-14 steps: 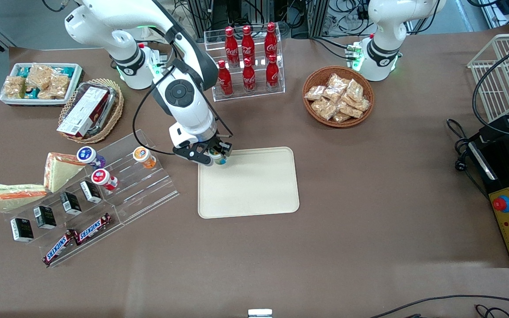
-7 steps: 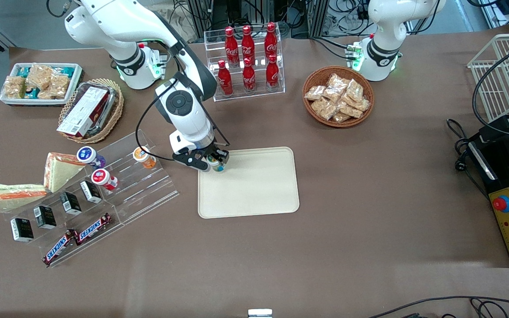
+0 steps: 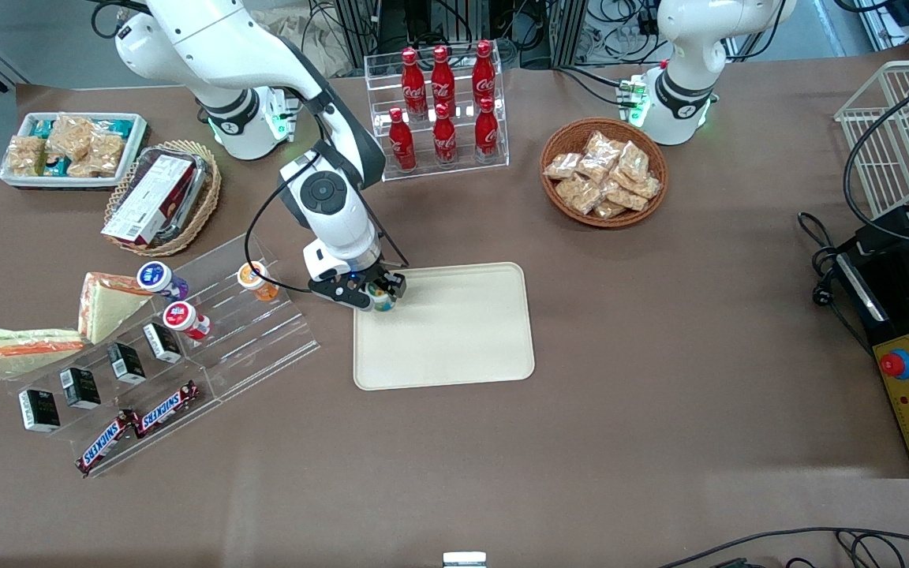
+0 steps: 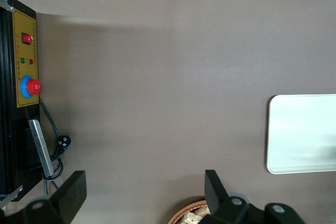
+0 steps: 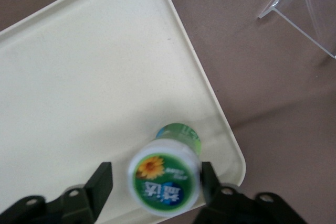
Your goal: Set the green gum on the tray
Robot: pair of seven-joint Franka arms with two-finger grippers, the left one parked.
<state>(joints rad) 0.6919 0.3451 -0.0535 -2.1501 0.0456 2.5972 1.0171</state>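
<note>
The green gum (image 3: 382,299) stands at the corner of the cream tray (image 3: 454,339) that is farthest from the front camera and nearest the working arm's end. My right gripper (image 3: 379,297) is low over that corner, around the bottle. In the right wrist view the white-rimmed green lid with its yellow flower (image 5: 164,178) sits between the two black fingers of the gripper (image 5: 155,181). One finger (image 5: 100,184) stands a little apart from the lid and the other is right at its rim, so the gripper is open. The tray's rim (image 5: 210,95) runs close beside the bottle.
A clear acrylic stepped stand (image 3: 257,331) beside the tray holds an orange-lidded bottle (image 3: 253,278), a blue-lidded one (image 3: 156,276) and a red-lidded one (image 3: 180,315). Its corner (image 5: 304,9) shows near the tray. A cola rack (image 3: 443,102) and a snack basket (image 3: 604,172) stand farther from the camera.
The gripper came down with the gum onto the tray's corner, shifting slightly toward the working arm's end. Its fingers now stand apart around the lid.
</note>
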